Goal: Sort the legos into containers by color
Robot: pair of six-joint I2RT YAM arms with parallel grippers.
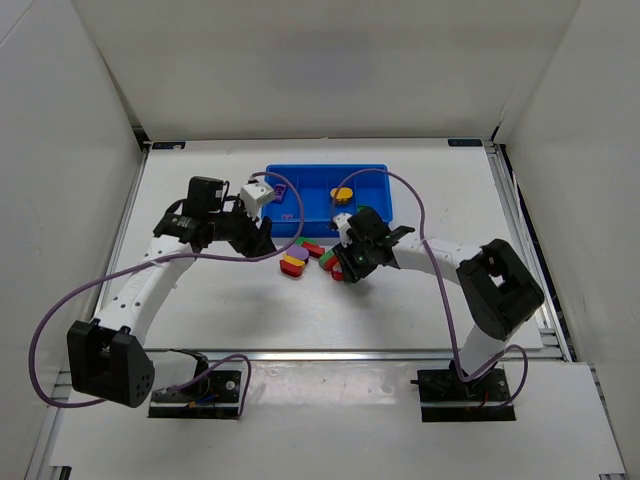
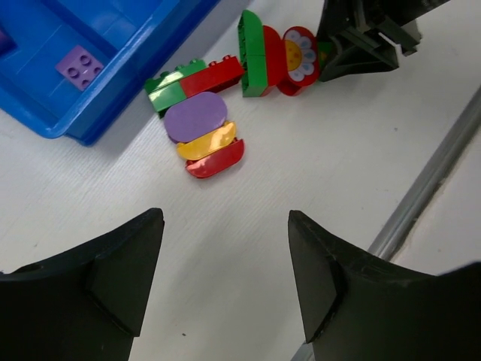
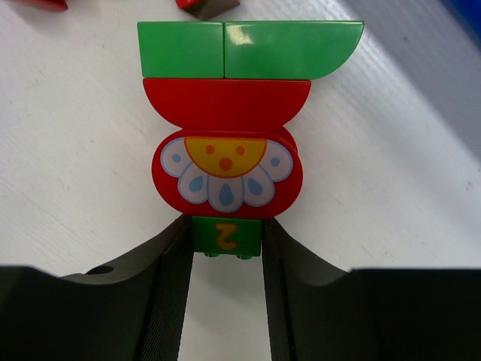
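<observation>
My right gripper [image 3: 225, 226] is shut on a small green brick marked with a yellow 2 [image 3: 225, 235], low over the table. The brick touches a red oval with a flower print [image 3: 225, 180]; beyond that lie a red half-oval [image 3: 225, 101] and two green pieces [image 3: 248, 49]. My left gripper [image 2: 225, 256] is open and empty above bare table. Ahead of it lie purple [image 2: 195, 118], yellow [image 2: 207, 141] and red [image 2: 216, 159] ovals and a green-and-red brick [image 2: 195, 81]. The blue tray [image 1: 315, 185] holds a purple piece [image 2: 81, 66] and a yellow piece [image 1: 343, 194].
The tray's near corner [image 2: 83, 131] is just left of the loose pieces. The right gripper [image 2: 361, 37] shows at the top right of the left wrist view. A metal rail [image 2: 428, 180] runs along the table's near edge. White walls enclose the table.
</observation>
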